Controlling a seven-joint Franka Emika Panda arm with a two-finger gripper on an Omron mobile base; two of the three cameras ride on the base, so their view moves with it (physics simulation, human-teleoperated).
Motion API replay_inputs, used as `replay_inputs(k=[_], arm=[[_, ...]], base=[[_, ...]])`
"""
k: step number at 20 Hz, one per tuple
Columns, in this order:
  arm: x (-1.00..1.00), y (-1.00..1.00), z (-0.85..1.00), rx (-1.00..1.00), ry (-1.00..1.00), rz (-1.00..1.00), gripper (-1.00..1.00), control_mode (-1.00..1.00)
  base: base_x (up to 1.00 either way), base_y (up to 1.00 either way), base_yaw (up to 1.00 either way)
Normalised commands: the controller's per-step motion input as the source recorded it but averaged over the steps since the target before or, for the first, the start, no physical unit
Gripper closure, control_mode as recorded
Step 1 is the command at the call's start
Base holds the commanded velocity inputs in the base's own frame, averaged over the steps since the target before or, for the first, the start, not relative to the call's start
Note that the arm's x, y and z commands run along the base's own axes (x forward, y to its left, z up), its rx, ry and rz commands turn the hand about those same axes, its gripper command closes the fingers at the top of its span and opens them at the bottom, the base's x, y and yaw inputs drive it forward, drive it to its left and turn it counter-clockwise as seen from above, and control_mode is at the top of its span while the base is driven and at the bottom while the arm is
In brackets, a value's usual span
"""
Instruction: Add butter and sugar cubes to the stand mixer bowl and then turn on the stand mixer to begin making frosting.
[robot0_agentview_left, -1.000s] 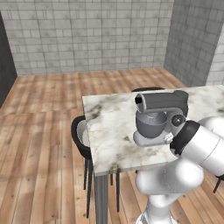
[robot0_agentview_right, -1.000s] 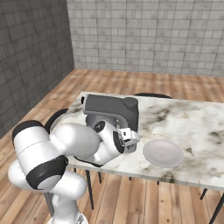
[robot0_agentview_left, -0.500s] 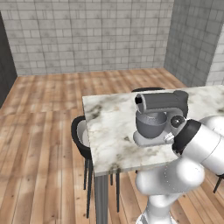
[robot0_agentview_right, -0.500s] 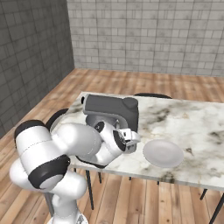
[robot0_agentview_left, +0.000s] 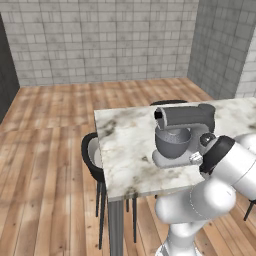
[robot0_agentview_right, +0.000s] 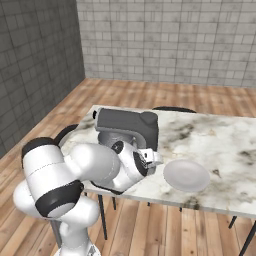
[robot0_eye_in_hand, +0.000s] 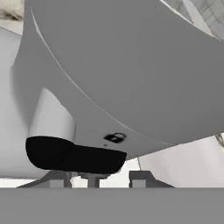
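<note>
**Gripper at the mixer's knob**

My gripper (robot0_eye_in_hand: 98, 178) sits low against the side of the stand mixer (robot0_eye_in_hand: 131, 65). In the hand view the two finger tips rise just under the small black knob (robot0_eye_in_hand: 74, 156), which juts from the grey housing right above them. The knob overlaps the tips there, so I cannot tell whether the jaws are clamped on it, merely touching it, or standing free. From the right base view the gripper (robot0_agentview_right: 152, 157) is at the near right side of the stand mixer (robot0_agentview_right: 127, 125), and my forearm covers the lower part of the machine.

Mixer: the stand mixer (robot0_agentview_left: 187, 117) is upright on the marble table (robot0_agentview_left: 125, 145), toward the near edge. Its head is down and level over the stand mixer bowl (robot0_agentview_left: 172, 142). The bowl is seated on the flat rounded base under the head. What is inside it I cannot make out.

Surroundings: a round white plate (robot0_agentview_right: 186, 175) lies flat on the table (robot0_agentview_right: 220, 135), just right of the gripper and close to the near edge, apart from the mixer. A dark chair (robot0_agentview_left: 90, 155) is tucked in at the table's left end. A second dark chair back shows at the far side, behind the mixer.
</note>
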Motion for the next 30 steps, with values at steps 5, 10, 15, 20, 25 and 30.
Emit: replay_inputs(k=[5,10,15,20,25,30], arm=[[0.01,-0.44,-0.06,0.17,0.06,0.07,1.00,-1.00],[0.05,-0.36,0.00,0.18,0.07,0.07,1.00,-1.00],[0.10,-0.30,0.00,0.18,0.09,0.08,1.00,-1.00],[0.15,-0.29,-0.01,0.18,0.13,0.07,1.00,-1.00],[0.10,-0.30,-0.09,0.16,0.13,0.07,1.00,-1.00],[0.01,-0.33,-0.25,0.10,0.11,0.06,1.00,-1.00]], base=[[0.00,0.00,0.00],[0.00,0.00,0.00],[0.00,0.00,0.00],[0.00,0.00,0.00],[0.00,0.00,0.00],[0.00,0.00,0.00]])
